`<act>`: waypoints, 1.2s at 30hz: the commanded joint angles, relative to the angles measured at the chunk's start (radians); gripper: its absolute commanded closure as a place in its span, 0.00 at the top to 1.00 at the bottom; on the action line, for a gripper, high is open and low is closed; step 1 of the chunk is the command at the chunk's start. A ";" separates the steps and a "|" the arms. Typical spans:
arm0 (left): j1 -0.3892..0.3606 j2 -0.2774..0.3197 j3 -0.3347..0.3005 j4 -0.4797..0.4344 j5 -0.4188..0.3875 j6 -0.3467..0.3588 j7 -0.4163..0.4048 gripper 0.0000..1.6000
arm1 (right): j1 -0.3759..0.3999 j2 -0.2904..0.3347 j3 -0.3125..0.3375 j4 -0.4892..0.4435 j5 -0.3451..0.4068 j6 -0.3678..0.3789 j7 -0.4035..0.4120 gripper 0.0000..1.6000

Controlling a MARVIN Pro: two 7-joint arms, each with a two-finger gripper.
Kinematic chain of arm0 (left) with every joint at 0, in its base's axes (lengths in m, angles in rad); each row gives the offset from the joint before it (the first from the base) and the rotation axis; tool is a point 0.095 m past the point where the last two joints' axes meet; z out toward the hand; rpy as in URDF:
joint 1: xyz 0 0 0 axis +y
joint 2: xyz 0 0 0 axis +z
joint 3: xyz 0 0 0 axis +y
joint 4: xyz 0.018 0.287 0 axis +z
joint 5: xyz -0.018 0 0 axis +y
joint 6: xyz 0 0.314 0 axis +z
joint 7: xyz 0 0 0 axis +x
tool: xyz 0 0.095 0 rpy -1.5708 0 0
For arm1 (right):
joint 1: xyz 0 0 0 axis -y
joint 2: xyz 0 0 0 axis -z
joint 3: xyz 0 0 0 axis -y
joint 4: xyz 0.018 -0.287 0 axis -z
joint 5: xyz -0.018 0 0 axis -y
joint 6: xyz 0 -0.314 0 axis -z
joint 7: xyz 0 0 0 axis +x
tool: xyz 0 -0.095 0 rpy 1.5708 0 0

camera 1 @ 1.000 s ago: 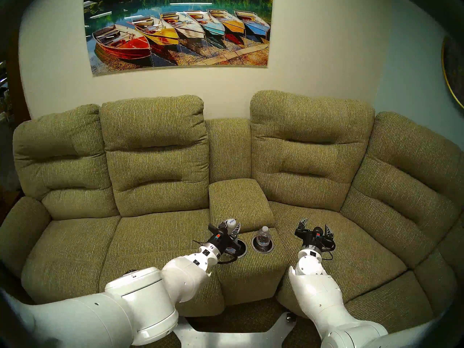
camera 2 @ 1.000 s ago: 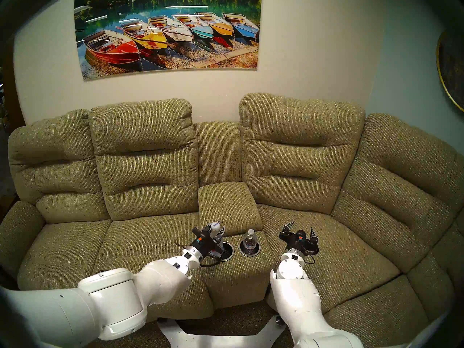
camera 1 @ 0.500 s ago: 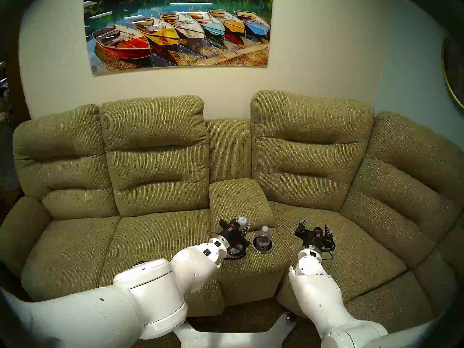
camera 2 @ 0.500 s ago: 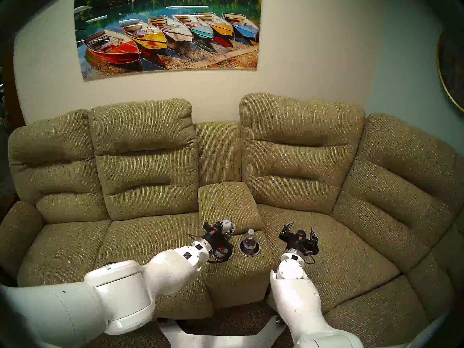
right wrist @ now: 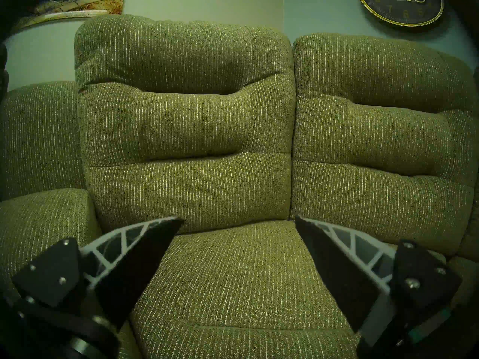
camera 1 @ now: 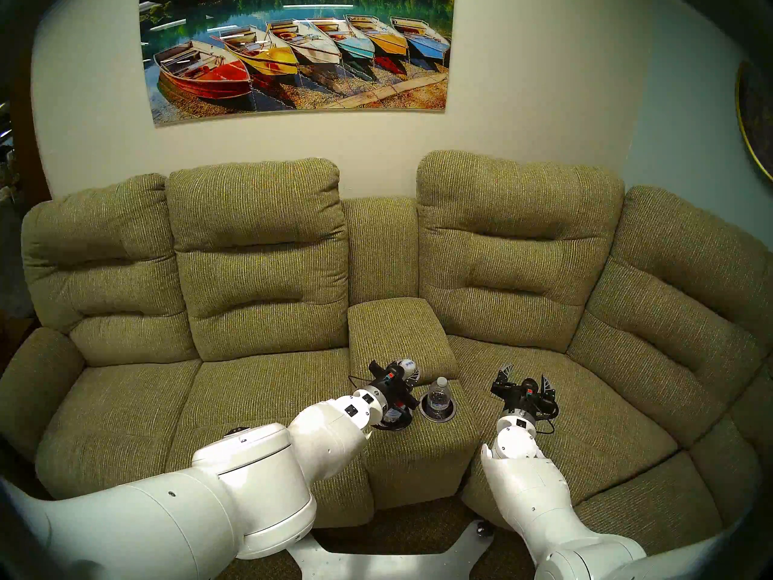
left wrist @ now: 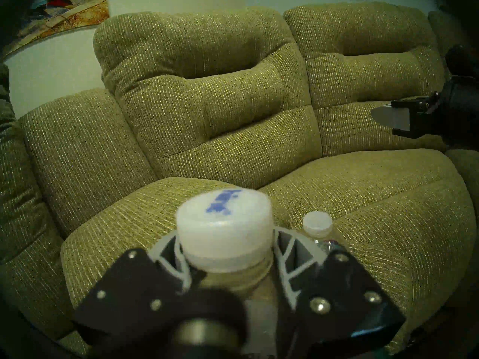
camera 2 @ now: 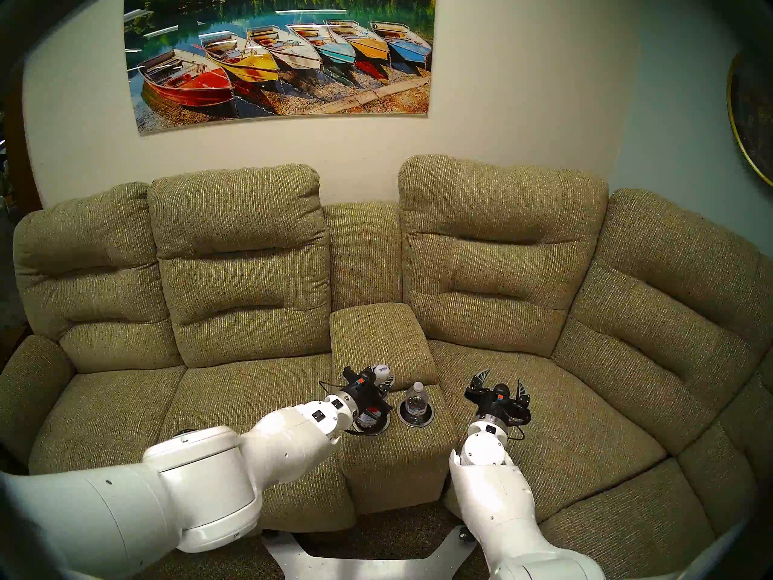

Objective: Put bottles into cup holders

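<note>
Gripping item one, the left gripper [left wrist: 225,249] is closed on the neck of the red-and-blue-labelled bottle [camera 2: 368,417], white cap [left wrist: 224,221] topmost, blue print on it too blurred to read. Bottle base sits over the left cup holder [camera 2: 381,427], tilted toward twelve o'clock; whether seated cannot be told. At three o'clock from it: ribbed bottle [camera 1: 438,396], upright inside the right cup holder [camera 1: 448,414], pale label, wording too small to read. Further at three o'clock: right gripper [right wrist: 239,249], jaws spread wide, nothing held, above the sofa [right wrist: 233,273] seat. Far, at twelve o'clock: boat picture [camera 1: 299,47]. At one o'clock: black clock [right wrist: 400,6], gold numerals.
</note>
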State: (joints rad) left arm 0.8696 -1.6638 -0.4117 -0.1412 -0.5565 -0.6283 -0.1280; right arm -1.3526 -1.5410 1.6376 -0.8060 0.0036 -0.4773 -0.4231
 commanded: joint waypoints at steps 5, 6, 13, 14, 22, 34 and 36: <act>-0.023 -0.016 -0.003 -0.003 0.005 0.024 0.012 0.00 | 0.013 0.000 -0.002 -0.012 -0.001 -0.006 0.000 1.00; -0.023 -0.016 -0.003 -0.003 0.006 0.027 0.013 0.00 | 0.013 0.000 -0.002 -0.012 -0.001 -0.006 0.000 1.00; -0.025 -0.018 -0.004 -0.004 0.012 0.046 0.020 0.00 | 0.014 0.000 -0.002 -0.011 -0.001 -0.006 0.000 1.00; -0.025 -0.019 -0.004 -0.004 0.012 0.048 0.021 0.00 | 0.014 0.000 -0.002 -0.011 -0.001 -0.006 0.000 1.00; -0.024 -0.023 -0.006 -0.006 0.015 0.059 0.030 1.00 | 0.014 0.000 -0.002 -0.011 -0.001 -0.006 0.000 1.00; -0.024 -0.024 -0.011 -0.006 0.017 0.058 0.044 1.00 | 0.015 0.000 -0.002 -0.010 -0.001 -0.006 0.000 1.00; -0.023 -0.024 -0.011 -0.005 0.018 0.058 0.046 1.00 | 0.015 0.000 -0.002 -0.010 -0.001 -0.006 0.000 1.00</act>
State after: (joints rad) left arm 0.8619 -1.6774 -0.4208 -0.1393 -0.5378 -0.5631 -0.0845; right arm -1.3501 -1.5410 1.6374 -0.8028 0.0036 -0.4774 -0.4236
